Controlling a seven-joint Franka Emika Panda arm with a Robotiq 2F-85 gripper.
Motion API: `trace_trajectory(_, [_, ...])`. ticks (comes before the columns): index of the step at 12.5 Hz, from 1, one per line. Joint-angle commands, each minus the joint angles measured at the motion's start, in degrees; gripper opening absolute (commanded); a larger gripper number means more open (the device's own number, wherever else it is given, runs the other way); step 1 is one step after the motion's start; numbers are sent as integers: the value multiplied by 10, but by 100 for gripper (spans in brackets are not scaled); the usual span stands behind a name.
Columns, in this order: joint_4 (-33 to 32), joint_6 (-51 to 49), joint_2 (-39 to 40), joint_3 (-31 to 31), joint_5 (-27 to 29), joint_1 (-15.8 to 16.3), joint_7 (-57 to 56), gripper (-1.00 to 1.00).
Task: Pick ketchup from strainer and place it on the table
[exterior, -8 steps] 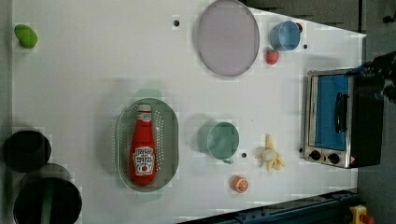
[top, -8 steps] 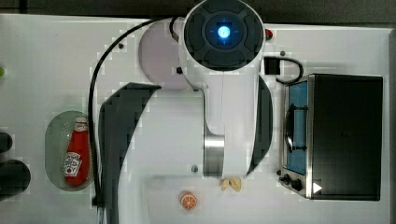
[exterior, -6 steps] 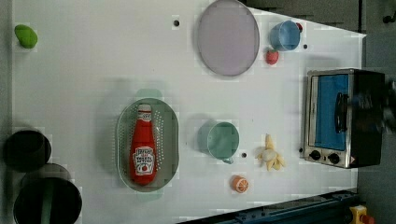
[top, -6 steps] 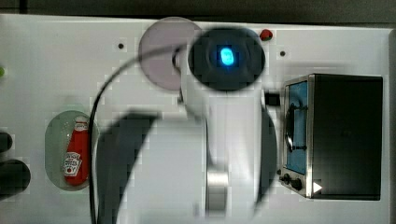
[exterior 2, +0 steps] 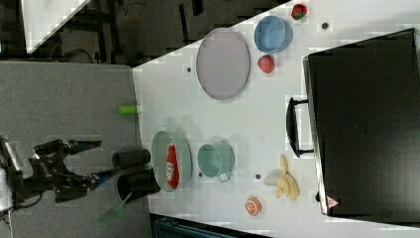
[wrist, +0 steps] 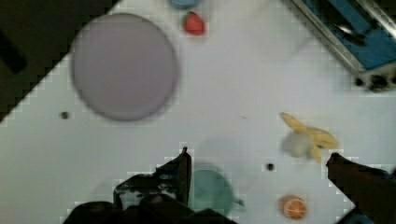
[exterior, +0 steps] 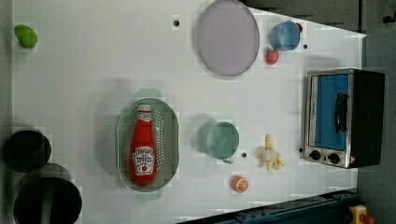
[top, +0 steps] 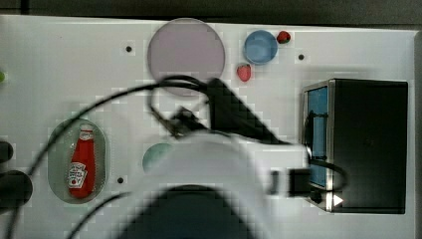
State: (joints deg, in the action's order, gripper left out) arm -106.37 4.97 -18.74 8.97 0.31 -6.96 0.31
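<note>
You see 1 ketchup lying cap-up toward 12 o'clock inside 1 strainer on the table in the left view. Bare table lies at the strainer's 12 o'clock; 2 dark pots crowd its 9 o'clock. Your gripper gapes wide, holding nothing. The blurred arm partly hides the cup in the top view.

one ketchup, one strainer, two strawberries, two black pots

Colours on the white table
Red ketchup w/ white cap, pale green perforated strainer; lilac-grey plate, blue bowl, prob. teal cup.
</note>
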Motion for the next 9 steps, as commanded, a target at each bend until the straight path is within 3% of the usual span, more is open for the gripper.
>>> trace_trajectory(1, [-21, 11, 72, 83, 19, 27, 25, 100])
trace_trajectory(9, [-29, 137, 194, 291, 17, 43, 26, 100])
